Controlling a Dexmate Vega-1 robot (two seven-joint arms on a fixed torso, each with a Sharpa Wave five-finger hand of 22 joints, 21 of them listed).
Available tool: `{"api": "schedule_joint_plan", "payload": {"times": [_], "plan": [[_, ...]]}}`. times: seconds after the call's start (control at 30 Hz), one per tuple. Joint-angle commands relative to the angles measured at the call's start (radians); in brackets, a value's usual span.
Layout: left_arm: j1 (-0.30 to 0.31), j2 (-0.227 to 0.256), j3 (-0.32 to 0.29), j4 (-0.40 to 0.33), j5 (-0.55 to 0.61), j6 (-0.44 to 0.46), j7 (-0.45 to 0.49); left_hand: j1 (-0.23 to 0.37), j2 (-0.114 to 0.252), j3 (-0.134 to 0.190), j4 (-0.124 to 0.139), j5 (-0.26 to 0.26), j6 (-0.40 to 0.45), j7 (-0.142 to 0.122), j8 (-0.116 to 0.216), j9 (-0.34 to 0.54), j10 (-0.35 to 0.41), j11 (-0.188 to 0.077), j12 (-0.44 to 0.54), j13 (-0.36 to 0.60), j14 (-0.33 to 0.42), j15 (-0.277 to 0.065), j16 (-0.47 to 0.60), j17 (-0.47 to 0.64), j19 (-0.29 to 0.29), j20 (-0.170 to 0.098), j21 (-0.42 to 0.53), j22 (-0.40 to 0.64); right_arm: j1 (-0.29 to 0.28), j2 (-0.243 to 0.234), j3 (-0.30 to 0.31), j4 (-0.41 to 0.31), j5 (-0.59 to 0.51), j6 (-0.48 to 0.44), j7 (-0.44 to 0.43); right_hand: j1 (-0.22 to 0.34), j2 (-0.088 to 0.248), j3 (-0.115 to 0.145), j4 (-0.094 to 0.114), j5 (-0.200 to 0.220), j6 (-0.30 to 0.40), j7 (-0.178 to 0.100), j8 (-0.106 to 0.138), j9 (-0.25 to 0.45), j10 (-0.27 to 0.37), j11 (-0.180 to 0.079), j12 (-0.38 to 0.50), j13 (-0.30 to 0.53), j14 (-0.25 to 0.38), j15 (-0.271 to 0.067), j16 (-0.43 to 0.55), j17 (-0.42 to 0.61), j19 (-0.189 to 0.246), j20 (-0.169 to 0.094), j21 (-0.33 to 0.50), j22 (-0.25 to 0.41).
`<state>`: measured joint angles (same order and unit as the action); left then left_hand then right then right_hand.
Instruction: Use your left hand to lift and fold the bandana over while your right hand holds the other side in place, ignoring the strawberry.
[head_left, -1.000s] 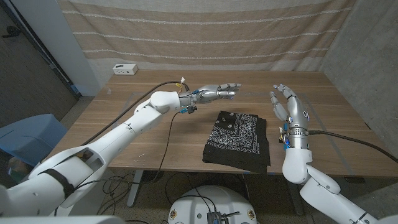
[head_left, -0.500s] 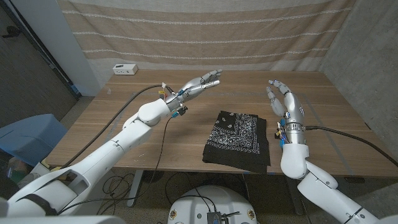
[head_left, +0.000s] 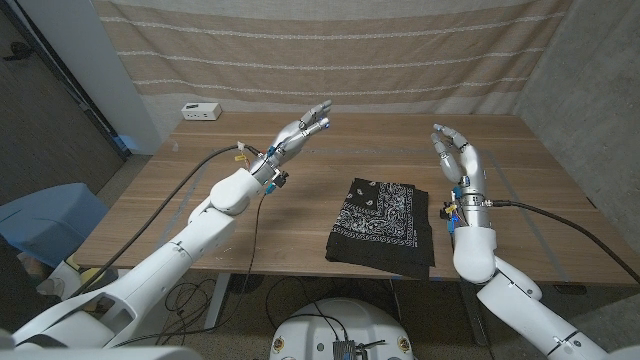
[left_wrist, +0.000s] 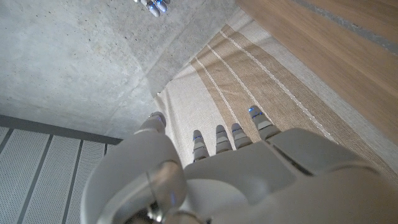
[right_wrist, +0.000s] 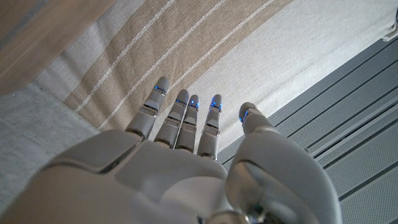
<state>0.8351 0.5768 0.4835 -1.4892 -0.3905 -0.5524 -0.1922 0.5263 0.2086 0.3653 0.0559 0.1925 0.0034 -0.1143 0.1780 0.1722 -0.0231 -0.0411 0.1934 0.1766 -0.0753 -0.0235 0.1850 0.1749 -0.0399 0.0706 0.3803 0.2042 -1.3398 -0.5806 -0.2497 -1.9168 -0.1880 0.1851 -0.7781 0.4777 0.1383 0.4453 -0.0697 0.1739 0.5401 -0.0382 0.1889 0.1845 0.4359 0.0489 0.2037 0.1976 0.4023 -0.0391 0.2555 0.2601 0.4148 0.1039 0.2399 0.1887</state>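
both hands lifted clear, bandana lies folded between them

i have the left hand (head_left: 302, 129) raised high and far out from the cloth, fingers stretched loosely apart and holding nothing; over the last second it has swung up and away from a spot just above the bandana's (head_left: 384, 224) far corner. the right hand (head_left: 460, 163) stands upright, fingers spread and slightly curled, also empty, having barely shifted. the bandana lies on the table (head_left: 200, 190) below and between the two hands, nearer the right one, touched by neither. it looks already doubled over, so i judge the fold done and this a retreat. i can't make out any strawberry.
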Motion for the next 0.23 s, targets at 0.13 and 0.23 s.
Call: {"api": "schedule_joint_plan", "payload": {"times": [0.13,0.23], "plan": [[0.104,-0.033,-0.087,0.026,-0.063,-0.023,0.154,0.032,0.01,0.174,0.037,0.015,-0.047,0.093,-0.008,-0.001,-0.003,0.009,-0.003,0.002,-0.007,-0.009,-0.006,-0.001,0.027,-0.098,0.01,-0.008,0.047,0.074,0.029,0.059,0.109,0.109,0.059,-0.012,-0.002,0.0,-0.001,0.005,0.006,0.016,0.004,0.003,0.008,0.018,0.006,0.002,0.013,0.005,0.003,0.001,0.005,-0.003,0.005,0.001],[0.124,-0.063,-0.108,0.046,-0.074,-0.021,0.217,0.036,0.008,0.184,0.035,0.015,-0.052,0.091,-0.008,-0.002,-0.002,0.007,-0.002,0.002,-0.007,-0.007,-0.006,-0.002,0.026,-0.105,0.009,-0.009,0.08,0.09,0.007,0.079,0.096,0.124,0.068,-0.002,0.002,0.008,-0.011,0.007,0.006,0.016,0.004,0.003,0.009,0.017,0.005,0.002,0.016,0.004,0.002,-0.003,0.007,-0.004,0.005,0.002]]}}
